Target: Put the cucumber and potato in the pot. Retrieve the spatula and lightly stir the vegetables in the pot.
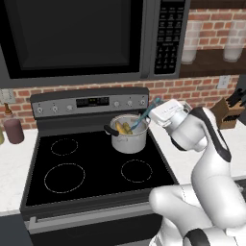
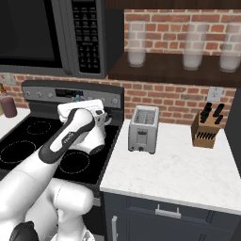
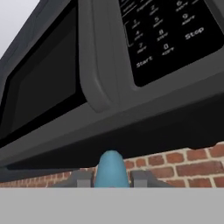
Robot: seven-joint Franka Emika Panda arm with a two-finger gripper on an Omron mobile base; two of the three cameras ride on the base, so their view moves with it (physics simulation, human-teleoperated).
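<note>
Over the stove's back right burner, the tool (image 3: pixel 112 178) grips the spatula (image 1: pixel 145 115), slanting into the pot (image 1: pixel 129 139).

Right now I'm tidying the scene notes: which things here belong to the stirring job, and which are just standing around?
Job:
- pot on the stove
- vegetables inside it
- spatula, reaching into the pot
- gripper, shut on the spatula

Standing around:
- toaster
- knife block
- microwave
</note>
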